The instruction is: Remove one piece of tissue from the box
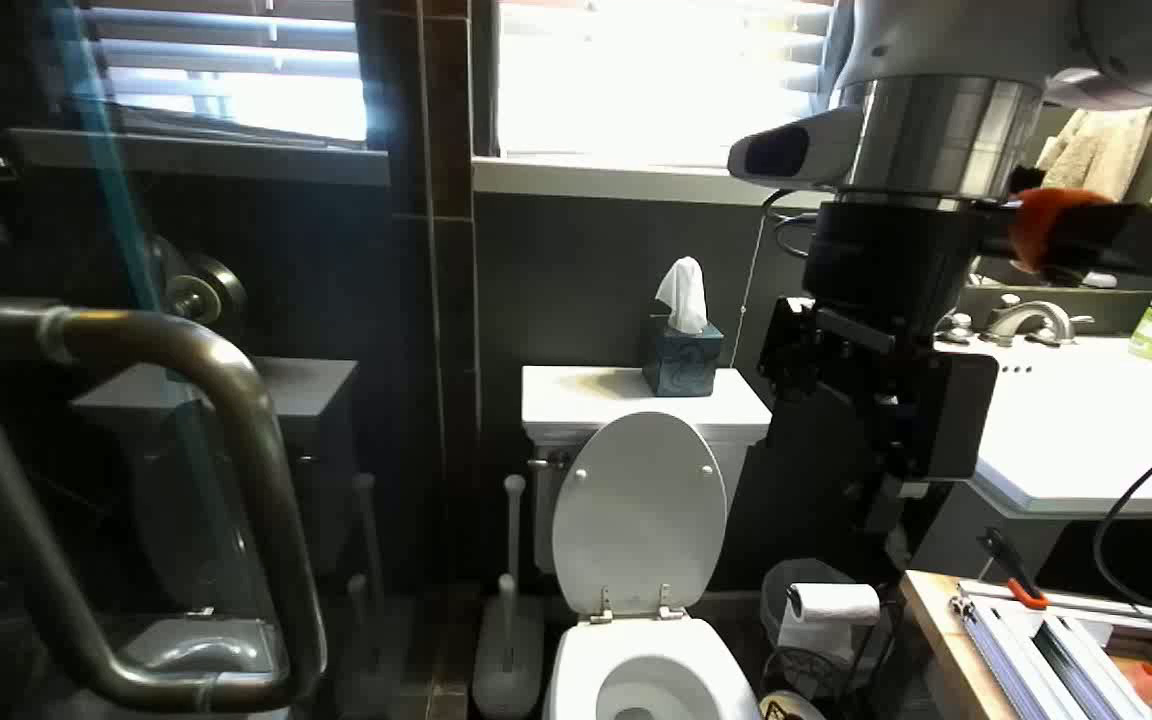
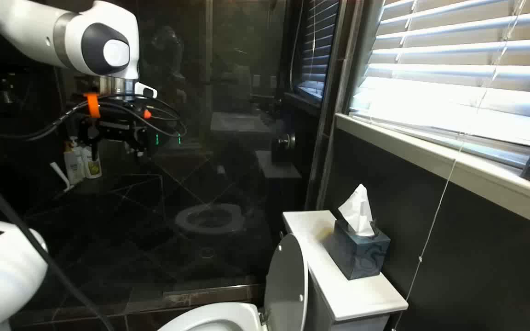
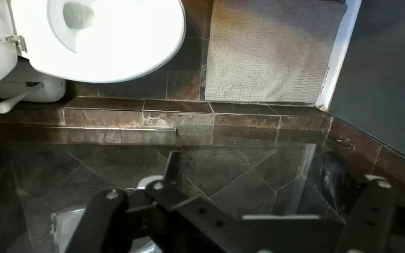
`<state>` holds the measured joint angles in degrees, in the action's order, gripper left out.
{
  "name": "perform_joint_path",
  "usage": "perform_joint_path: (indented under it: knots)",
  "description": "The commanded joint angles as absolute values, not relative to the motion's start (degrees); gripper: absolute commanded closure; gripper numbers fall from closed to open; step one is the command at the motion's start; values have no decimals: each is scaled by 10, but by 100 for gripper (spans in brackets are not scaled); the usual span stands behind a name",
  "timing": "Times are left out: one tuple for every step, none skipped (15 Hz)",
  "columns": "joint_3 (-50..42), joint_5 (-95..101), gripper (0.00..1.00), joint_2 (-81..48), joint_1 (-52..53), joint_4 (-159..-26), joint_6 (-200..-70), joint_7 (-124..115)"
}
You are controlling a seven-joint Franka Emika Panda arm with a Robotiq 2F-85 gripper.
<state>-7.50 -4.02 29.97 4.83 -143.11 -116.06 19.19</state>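
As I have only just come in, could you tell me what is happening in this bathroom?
A white robot arm with an open black gripper is there to pull one thin, crumpled white paper tissue from the cube-shaped, dark blue-grey tissue box. At this moment, the gripper holds nothing and is well apart from both. The box sits on the white toilet tank lid, with the tissue sticking up from its top, not yet removed.

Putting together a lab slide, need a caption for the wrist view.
Wrist view: open, empty hand in the foreground, toilet and pale floor mat beyond, tissue box out of frame.
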Motion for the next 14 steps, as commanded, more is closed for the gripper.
perform_joint_path:
  knots:
    - [-68,-44,0,299,41,-1430,-1159,195]
    - [-68,-44,0,299,41,-1430,-1159,195]
    - [-68,-44,0,299,41,-1430,-1159,195]
    - [-68,-44,0,299,41,-1430,-1159,195]
    - [-68,-44,0,299,41,-1430,-1159,195]
    - [-68,-44,0,299,41,-1430,-1159,195]
    - [-68,-44,0,299,41,-1430,-1159,195]
    - [-68,-44,0,299,41,-1430,-1159,195]
    - [-68,-44,0,299,41,-1430,-1159,195]
    - [-68,-44,0,299,41,-1430,-1159,195]
    - [-68,-44,0,299,41,-1430,-1159,195]
    - [-72,-43,0,294,37,-1428,-1163,194]
    - [-72,-33,0,288,24,-1430,-1184,179]
    - [-77,-31,0,282,12,-1428,-1191,165]
